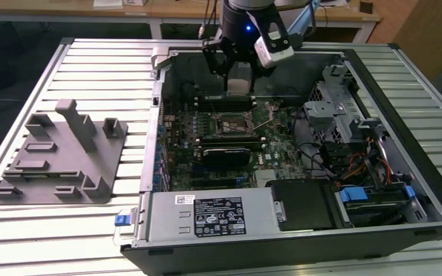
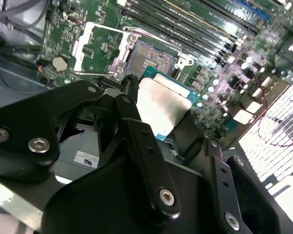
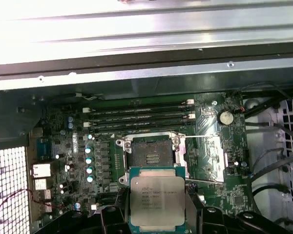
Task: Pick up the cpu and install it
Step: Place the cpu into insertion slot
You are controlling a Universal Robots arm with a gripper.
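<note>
One cpu [image 3: 157, 199]: flat square chip, silvery lid up, thin green rim. It is held level in the air just short of the open socket, not touching it.
Gripper [image 1: 238, 86]: about half open, closed on the cpu, with a finger [image 2: 136, 126] on each of two opposite edges; the lid is left free.
Handling: light and stiff, no flex expected. The smooth metal and thin rim are probably slippery, so I judge the hold shallow. The underside contacts and the socket pins are fragile — no dragging, no tilt.
Where to hold: the two opposite rims, as now, never the faces.
Socket [image 3: 149, 151]: bare, pin field exposed, on the motherboard's half nearest the case wall farthest off in the exterior view.
Load plate [image 3: 207, 155]: swung open, lying flat beside the socket, with a thin lever rod running close to the socket's edge.
Memory slots [image 3: 136, 116]: along the socket's far edge, between it and the case wall — low but near.
Room: open above the socket. The fingers need space outside two socket edges, and the frame looks tight there.
Case [image 1: 159, 115]: side panel off, walls standing well above the board; the drive cage and cables at the exterior view's right are well apart from the socket.
Holder block [image 1: 60, 155]: on the slatted table [image 1: 90, 63], beside the case at the exterior view's left.
</note>
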